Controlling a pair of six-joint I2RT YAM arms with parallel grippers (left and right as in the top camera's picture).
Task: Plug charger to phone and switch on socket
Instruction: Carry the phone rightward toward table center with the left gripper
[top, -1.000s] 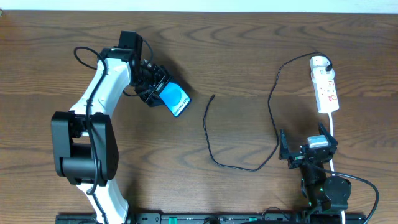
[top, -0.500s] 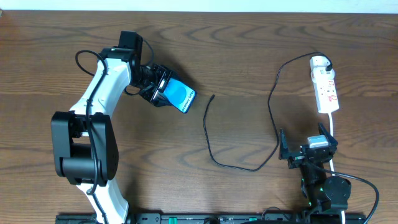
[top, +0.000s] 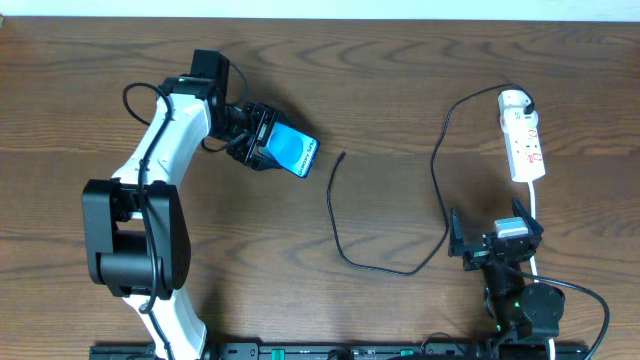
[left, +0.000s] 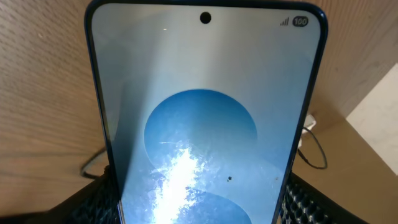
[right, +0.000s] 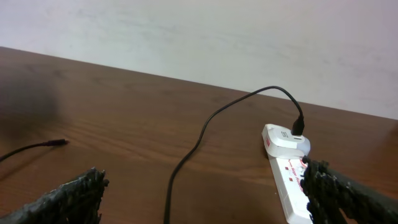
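Phone (top: 291, 154) clamped in left gripper (top: 262, 148).
Right gripper (top: 495, 238) stands near socket (top: 524, 140), fingers spread apart; charger (top: 335, 215) tip lies near phone.

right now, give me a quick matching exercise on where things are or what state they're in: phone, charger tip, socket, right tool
Column 1
1. phone
2. charger plug tip
3. socket
4. right tool

Column 2
a. open, holding nothing
b. clamped in the left tool
c. lying loose in the middle of the table
d. on the right side, black plug in its far end

Pairs: 1-b, 2-c, 3-d, 4-a
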